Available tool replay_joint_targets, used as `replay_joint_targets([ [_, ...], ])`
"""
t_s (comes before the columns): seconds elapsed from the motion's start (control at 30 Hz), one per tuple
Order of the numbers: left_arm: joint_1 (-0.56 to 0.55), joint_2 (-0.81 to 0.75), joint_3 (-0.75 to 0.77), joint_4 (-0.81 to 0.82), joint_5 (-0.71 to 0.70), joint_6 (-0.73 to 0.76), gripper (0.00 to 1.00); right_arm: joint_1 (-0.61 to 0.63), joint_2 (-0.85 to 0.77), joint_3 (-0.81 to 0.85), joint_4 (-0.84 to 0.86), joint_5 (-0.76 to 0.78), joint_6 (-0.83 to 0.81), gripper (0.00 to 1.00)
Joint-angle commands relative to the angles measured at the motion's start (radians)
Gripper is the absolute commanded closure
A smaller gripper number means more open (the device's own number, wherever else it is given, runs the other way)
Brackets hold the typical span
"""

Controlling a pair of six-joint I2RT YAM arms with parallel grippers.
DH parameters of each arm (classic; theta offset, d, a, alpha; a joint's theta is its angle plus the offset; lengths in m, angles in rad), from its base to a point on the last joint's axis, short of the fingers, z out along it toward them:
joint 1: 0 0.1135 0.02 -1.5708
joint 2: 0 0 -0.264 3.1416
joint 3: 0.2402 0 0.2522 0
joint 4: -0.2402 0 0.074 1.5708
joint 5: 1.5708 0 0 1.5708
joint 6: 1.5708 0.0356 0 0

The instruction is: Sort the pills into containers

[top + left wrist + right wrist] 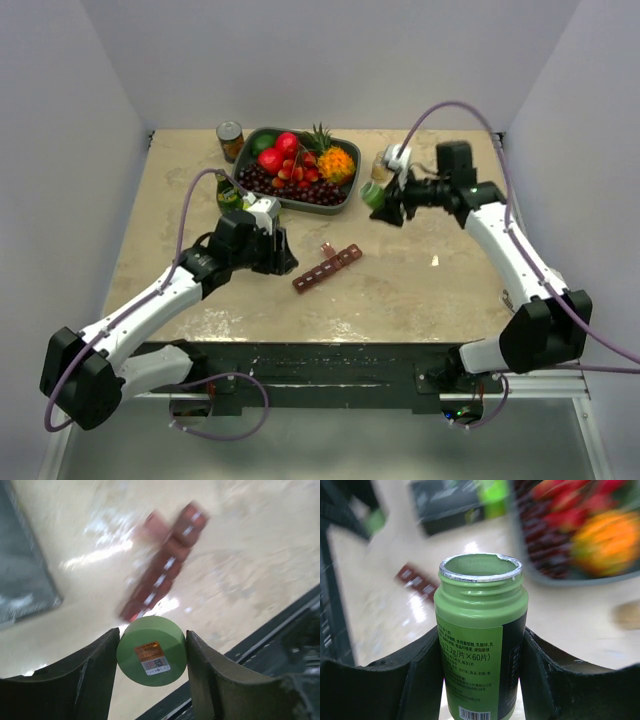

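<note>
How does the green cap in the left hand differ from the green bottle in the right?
The green round plastic cap is a short flat disc; the green plastic bottle is a tall cylinder. The cap bears one small orange-and-white sticker; the bottle a long printed label. The bottle's mouth is open, silver-rimmed; the cap shows a closed face. Both are the same green.

Item, white-and-black left arm (pixel 150 300) — stretched forward and inward, black two-finger left gripper (pixel 152 636) clamped on a round green plastic cap (pixel 151 655). Item, white-and-black right arm (pixel 510 240) — elbow bent, reaching inward, right gripper (pixel 482 632) closed around an uncapped green plastic bottle (pixel 480 605).
</note>
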Motion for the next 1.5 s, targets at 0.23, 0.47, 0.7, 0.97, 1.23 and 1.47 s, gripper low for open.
replay_joint_targets([
  [0.23, 0.022, 0.01, -0.232, -0.081, -0.246, -0.22, 0.85, -0.229, 0.046, 0.646, 0.316, 0.146, 0.453, 1.0],
  [0.47, 0.102, 0.062, -0.279, -0.052, -0.332, -0.303, 0.5, -0.28, 0.041, 0.644, 0.645, 0.116, 0.892, 1.0],
  [0.7, 0.107, 0.023, -0.242, -0.1, -0.388, -0.291, 0.12, -0.193, -0.011, 0.648, 0.58, 0.074, 0.87, 1.0],
  [0.97, 0.107, -0.042, -0.172, -0.147, -0.335, -0.135, 0.01, -0.117, -0.051, 0.547, 0.665, 0.068, 0.848, 1.0],
  [1.23, 0.107, -0.212, -0.154, -0.049, -0.16, 0.091, 0.01, -0.342, 0.047, 0.654, 0.827, 0.041, 1.071, 1.0],
  [1.47, 0.107, -0.201, -0.134, -0.002, -0.16, 0.189, 0.01, -0.387, -0.065, 0.469, 0.917, 0.138, 0.98, 1.0],
])
